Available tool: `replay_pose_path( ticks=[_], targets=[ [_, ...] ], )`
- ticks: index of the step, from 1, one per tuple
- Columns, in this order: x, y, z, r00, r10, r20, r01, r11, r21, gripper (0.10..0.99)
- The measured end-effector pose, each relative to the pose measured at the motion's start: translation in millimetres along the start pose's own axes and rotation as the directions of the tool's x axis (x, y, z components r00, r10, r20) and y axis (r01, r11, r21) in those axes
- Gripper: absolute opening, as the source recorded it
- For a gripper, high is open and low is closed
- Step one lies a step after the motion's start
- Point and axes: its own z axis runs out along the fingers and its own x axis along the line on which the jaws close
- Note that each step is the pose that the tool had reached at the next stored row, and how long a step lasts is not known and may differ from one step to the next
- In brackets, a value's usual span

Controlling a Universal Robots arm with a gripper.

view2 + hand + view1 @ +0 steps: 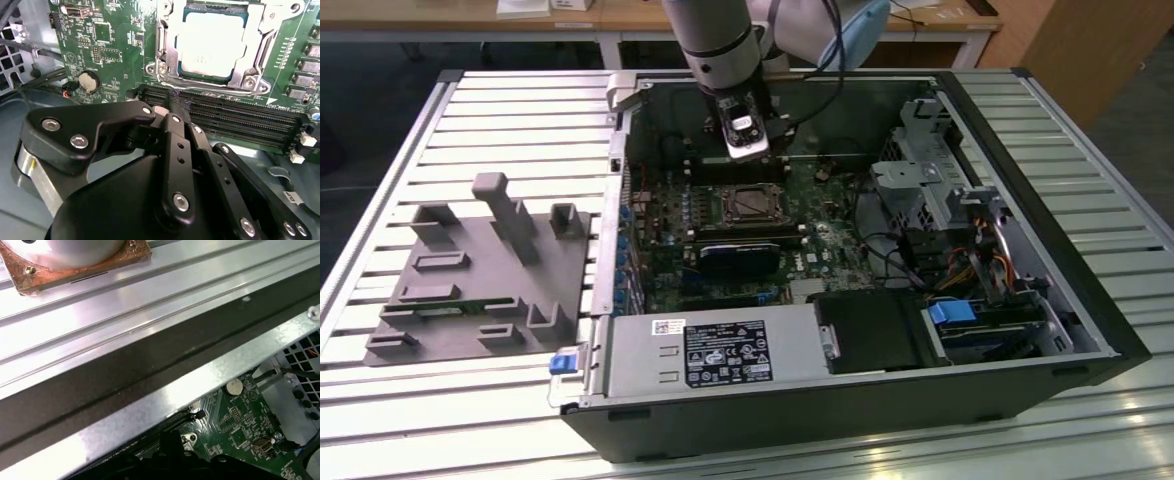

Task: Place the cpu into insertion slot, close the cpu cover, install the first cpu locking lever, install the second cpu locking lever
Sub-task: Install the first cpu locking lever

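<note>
In the second wrist view the cpu (212, 42) lies pale and square in the insertion slot, with the silver cpu cover (262, 35) lying flat around it. Thin wire levers (161, 47) run along the socket's edges; I cannot tell whether they are latched. My gripper (175, 102) hangs over the black memory slots (235, 120) just beside the socket, and its black fingers meet at the tips with nothing between them. In the exterior view the gripper (747, 150) hovers inside the case a little beyond the insertion slot (738, 205).
The open computer case (1067, 330) lies on a slatted metal table (400, 140). A grey power supply box (707, 350) and a black block (874, 330) fill its near end. A drive cage (947, 190) and cables stand at the exterior view's right. A grey fixture (480, 270) sits outside the case.
</note>
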Motion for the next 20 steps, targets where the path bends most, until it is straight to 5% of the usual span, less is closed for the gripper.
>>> replay_pose_path(
  ticks=[3,10,15,17,20],
  targets=[
    [-0.2,0.1,0.0,1.0000,0.000,-0.0045,0.000,1.0000,0.005,0.106],
    [-2.6,1.3,1.2,0.9993,-0.009,-0.0375,0.013,0.9961,0.087,0.106],
    [-5.8,3.0,2.4,0.9955,-0.004,-0.0950,0.017,0.9899,0.141,0.106],
    [-7.1,2.9,3.0,0.9933,0.000,-0.1156,0.018,0.9881,0.153,0.106],
    [-10.1,-0.2,3.2,0.9911,0.003,-0.1330,0.018,0.9866,0.162,0.106]
  ],
)
